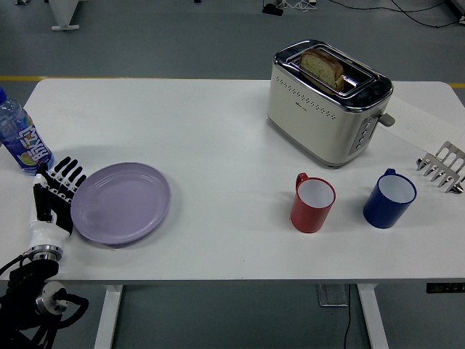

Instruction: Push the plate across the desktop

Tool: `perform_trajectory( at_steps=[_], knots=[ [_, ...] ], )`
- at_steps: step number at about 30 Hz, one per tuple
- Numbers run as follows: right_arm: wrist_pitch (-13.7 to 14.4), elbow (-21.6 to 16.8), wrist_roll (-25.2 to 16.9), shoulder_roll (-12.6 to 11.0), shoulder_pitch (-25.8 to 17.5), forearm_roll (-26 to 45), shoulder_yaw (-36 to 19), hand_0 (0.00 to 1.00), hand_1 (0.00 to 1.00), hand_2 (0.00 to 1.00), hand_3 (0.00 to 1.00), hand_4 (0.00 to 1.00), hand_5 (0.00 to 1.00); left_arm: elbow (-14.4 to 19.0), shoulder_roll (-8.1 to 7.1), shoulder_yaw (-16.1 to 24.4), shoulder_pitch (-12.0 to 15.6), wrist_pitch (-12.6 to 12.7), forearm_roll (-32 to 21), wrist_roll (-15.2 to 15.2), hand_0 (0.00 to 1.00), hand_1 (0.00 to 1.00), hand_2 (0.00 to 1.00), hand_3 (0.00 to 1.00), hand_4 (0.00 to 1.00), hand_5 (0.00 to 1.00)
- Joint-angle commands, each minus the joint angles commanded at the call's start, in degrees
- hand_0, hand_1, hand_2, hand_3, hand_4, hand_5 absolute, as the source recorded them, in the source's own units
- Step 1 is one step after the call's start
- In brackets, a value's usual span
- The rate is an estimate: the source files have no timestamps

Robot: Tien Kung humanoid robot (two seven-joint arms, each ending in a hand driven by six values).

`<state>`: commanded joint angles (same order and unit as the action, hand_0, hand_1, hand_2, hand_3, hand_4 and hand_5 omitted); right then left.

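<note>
Lilac plate lies flat at the near left of the white table. Left hand stands against the plate's left rim, fingers extended and spread, holding nothing. Water bottle stands just beyond the hand. Well to the right: red mug, blue mug, toaster with bread.

One high head view looks down (and forward) over the table.
</note>
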<state>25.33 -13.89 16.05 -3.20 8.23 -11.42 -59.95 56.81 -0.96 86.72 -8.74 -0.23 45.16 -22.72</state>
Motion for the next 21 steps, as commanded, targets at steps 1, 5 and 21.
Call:
perform_trajectory(
  at_steps=[1,5,21],
  knots=[
    [0.0,0.0,0.0,0.0,0.0,0.0,0.0,0.550,0.461,0.573,0.579,0.306,0.454,0.0,0.09,-0.1,-0.1,0.0,0.0,0.0,0.782,0.790,0.761,0.677,0.532,0.998],
    [0.0,0.0,0.0,0.0,0.1,-0.1,0.0,0.549,0.461,0.573,0.579,0.306,0.454,-0.2,0.96,-0.6,-0.4,0.0,-0.2,0.0,0.780,0.789,0.762,0.676,0.531,0.998],
    [-0.1,0.0,0.2,0.0,0.1,-0.7,-0.3,0.549,0.461,0.572,0.579,0.306,0.455,-0.9,0.96,-4.1,-1.9,-0.2,-1.8,-0.1,0.780,0.788,0.761,0.675,0.528,0.998]
  ],
)
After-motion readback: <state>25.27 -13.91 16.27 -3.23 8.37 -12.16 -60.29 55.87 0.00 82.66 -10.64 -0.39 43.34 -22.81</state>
